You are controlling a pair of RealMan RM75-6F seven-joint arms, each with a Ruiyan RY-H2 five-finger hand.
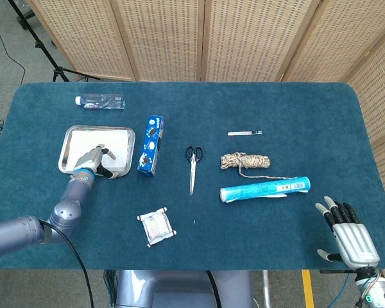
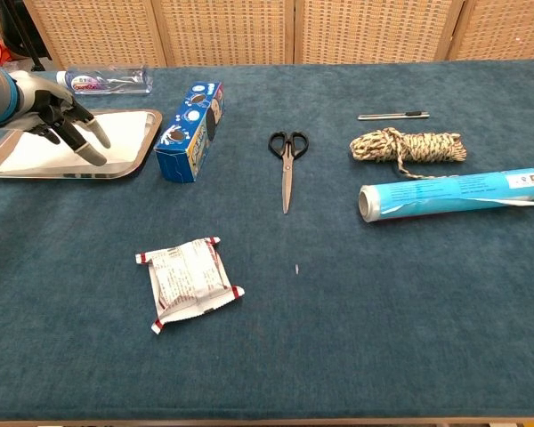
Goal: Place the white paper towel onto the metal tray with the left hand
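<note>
The white paper towel point(image 1: 101, 140) point(image 2: 46, 151) lies flat inside the metal tray point(image 1: 70, 133) point(image 2: 139, 117) at the table's left. My left hand point(image 1: 93, 158) point(image 2: 60, 118) hovers over the tray's near edge, fingers spread and pointing down at the towel, holding nothing. Whether the fingertips touch the towel I cannot tell. My right hand point(image 1: 346, 234) is open over the table's near right corner, seen only in the head view.
A blue cookie box point(image 1: 151, 145) stands just right of the tray, a plastic bottle point(image 1: 101, 101) behind it. Scissors point(image 1: 192, 166), a rope bundle point(image 1: 245, 161), a blue roll point(image 1: 264, 190), a pen point(image 1: 245, 133) and a snack packet point(image 1: 156, 226) lie across the cloth.
</note>
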